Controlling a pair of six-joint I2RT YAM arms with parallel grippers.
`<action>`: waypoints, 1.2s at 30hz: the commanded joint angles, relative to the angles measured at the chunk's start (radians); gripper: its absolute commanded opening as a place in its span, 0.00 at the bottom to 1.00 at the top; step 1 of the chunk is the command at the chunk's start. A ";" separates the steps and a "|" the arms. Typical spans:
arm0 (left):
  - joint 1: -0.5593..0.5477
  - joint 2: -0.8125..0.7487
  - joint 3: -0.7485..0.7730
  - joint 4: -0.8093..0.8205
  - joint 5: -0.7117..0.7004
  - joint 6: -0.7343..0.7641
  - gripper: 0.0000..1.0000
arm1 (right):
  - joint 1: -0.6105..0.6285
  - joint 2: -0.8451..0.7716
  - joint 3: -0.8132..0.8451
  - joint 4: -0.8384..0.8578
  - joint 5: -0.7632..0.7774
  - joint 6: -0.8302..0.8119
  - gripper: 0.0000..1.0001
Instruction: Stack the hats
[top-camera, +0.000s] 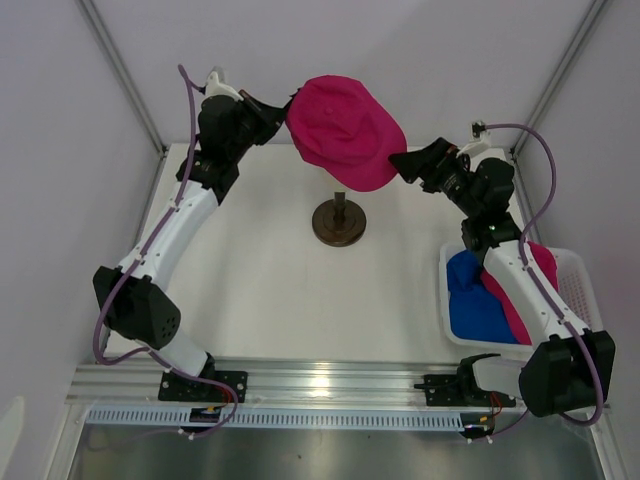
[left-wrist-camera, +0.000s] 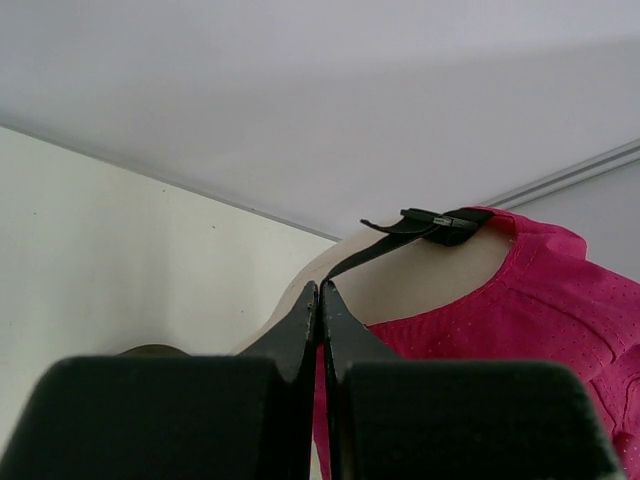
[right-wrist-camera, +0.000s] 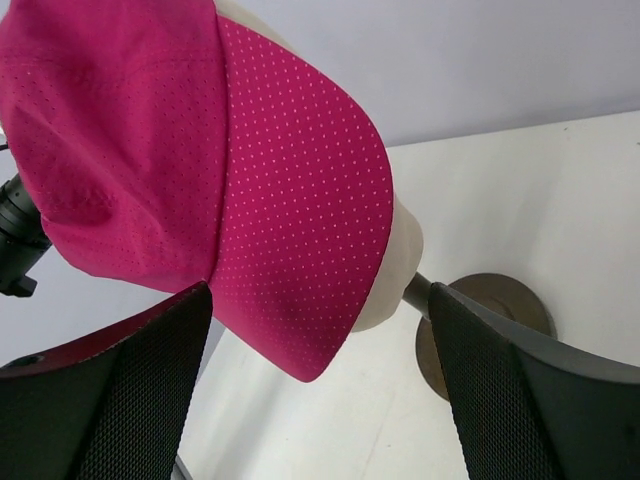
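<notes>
A magenta-pink hat (top-camera: 345, 128) sits on the cream mannequin head (right-wrist-camera: 402, 262), brim toward the right arm. My left gripper (top-camera: 283, 112) is at the hat's back; in the left wrist view it (left-wrist-camera: 320, 292) is shut on the hat's back edge by the black strap (left-wrist-camera: 420, 228). My right gripper (top-camera: 401, 163) is open, its fingers either side of the brim tip (right-wrist-camera: 300, 250) without touching it. A royal blue hat (top-camera: 474, 296) and another pink hat (top-camera: 541, 260) lie in the basket, partly behind my right arm.
The white mesh basket (top-camera: 578, 268) stands at the right front. The dark round stand (top-camera: 338, 222) of the mannequin head is at the table's middle, also in the right wrist view (right-wrist-camera: 495, 305). Enclosure walls are close behind both grippers.
</notes>
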 joint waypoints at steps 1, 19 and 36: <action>-0.005 -0.046 -0.018 0.025 -0.027 0.013 0.01 | 0.012 0.010 0.002 0.053 -0.007 0.020 0.91; -0.006 -0.078 -0.029 0.033 -0.035 0.097 0.01 | 0.018 0.030 -0.010 0.179 -0.099 0.162 0.06; -0.019 -0.071 0.203 -0.124 -0.010 0.345 0.01 | -0.031 0.004 0.163 0.093 -0.102 0.546 0.00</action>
